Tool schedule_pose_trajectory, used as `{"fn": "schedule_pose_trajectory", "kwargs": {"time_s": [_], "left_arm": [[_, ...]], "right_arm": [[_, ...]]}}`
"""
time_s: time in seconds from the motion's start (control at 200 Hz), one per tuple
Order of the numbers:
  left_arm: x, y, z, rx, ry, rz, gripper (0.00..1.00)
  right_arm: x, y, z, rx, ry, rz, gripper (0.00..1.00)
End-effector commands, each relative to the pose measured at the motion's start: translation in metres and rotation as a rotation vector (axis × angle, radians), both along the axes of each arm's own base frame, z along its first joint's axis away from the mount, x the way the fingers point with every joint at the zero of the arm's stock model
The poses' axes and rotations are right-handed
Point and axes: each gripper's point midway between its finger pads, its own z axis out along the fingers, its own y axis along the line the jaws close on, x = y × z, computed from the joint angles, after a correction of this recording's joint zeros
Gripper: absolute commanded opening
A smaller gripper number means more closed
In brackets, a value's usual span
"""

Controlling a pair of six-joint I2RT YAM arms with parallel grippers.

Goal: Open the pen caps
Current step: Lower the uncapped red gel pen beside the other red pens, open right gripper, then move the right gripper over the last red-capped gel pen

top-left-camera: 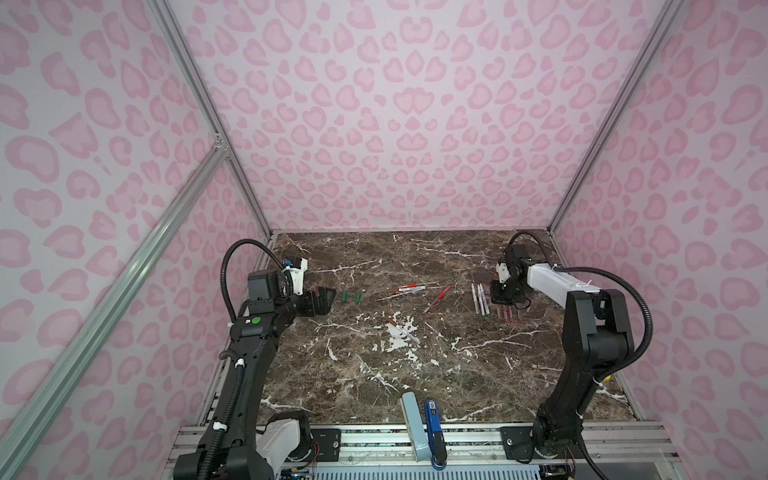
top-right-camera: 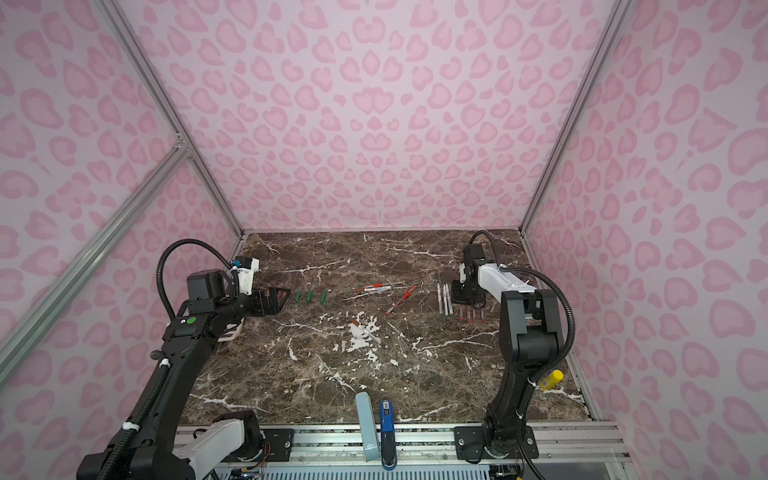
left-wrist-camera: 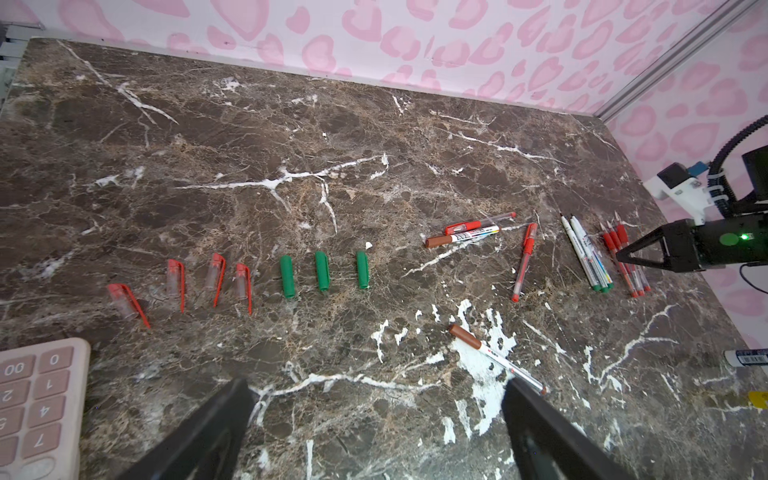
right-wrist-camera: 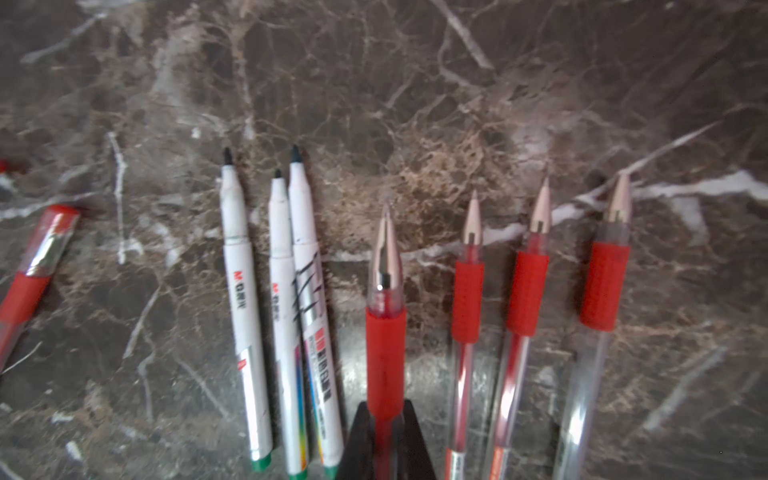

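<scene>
left tool gaping — calculator beside | right tool clamps red pen, seemingly raised; markers alongside

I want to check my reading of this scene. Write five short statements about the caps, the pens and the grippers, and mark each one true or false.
1. Three green caps lie off their pens, in a row on the table. True.
2. The left gripper holds a red cap. False: it is open and empty; the four red caps lie on the table.
3. The right gripper is shut on a red pen. True.
4. The three white markers beside that pen have caps on. False: their tips are bare.
5. No marker wears a brown cap. False: two brown caps sit on markers.
</scene>
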Motion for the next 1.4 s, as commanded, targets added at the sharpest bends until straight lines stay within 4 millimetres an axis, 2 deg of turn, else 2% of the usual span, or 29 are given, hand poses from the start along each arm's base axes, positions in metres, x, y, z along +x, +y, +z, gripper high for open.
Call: {"fn": "schedule_pose_trajectory", "kwargs": {"time_s": [0.0,0.19,0.435,0.555,0.705,0.78,0.87,1.005,1.06,1.07,1.09,1.21,1.395], "left_arm": [[0.003,-0.003,0.009,-0.016,-0.038,-0.018,0.98],[0.005,-0.003,0.01,-0.016,-0.04,-0.018,0.98],[0.006,-0.002,0.01,-0.022,-0.036,-0.012,0.98],[0.007,0.0,0.012,-0.018,-0.036,-0.004,0.98],[0.006,-0.001,0.011,-0.024,-0.036,-0.009,0.98],[0.005,-0.001,0.013,-0.021,-0.041,-0.006,0.98],[0.004,-0.003,0.013,-0.028,-0.05,-0.018,0.98],[0.005,-0.002,0.014,-0.027,-0.047,-0.01,0.98],[0.005,-0.003,0.015,-0.032,-0.055,-0.016,0.98],[0.004,-0.003,0.015,-0.034,-0.056,-0.016,0.98],[0.004,-0.004,0.015,-0.035,-0.056,-0.019,0.98],[0.003,-0.002,0.017,-0.021,-0.053,-0.011,0.98],[0.002,-0.003,0.016,-0.022,-0.059,-0.018,0.98]], "right_arm": [[0.003,-0.01,-0.012,-0.07,0.031,-0.023,0.04],[0.007,-0.016,-0.018,-0.115,0.038,-0.023,0.06],[0.005,-0.015,-0.021,-0.114,0.051,-0.026,0.21],[0.008,-0.011,-0.005,-0.102,0.022,-0.024,0.25],[0.012,-0.005,0.029,-0.092,-0.032,-0.03,0.26],[0.016,0.008,0.048,-0.066,-0.083,-0.031,0.28],[0.021,0.031,0.059,-0.014,-0.121,-0.039,0.29],[0.033,0.081,0.07,0.045,-0.179,-0.037,0.37],[0.034,0.099,0.065,0.046,-0.182,-0.036,0.41],[0.041,0.104,0.072,0.052,-0.204,-0.035,0.41],[0.043,0.11,0.073,0.055,-0.211,-0.034,0.42],[0.045,0.143,0.059,0.055,-0.182,-0.053,0.43],[0.042,0.17,0.026,0.051,-0.134,-0.1,0.46]]}}
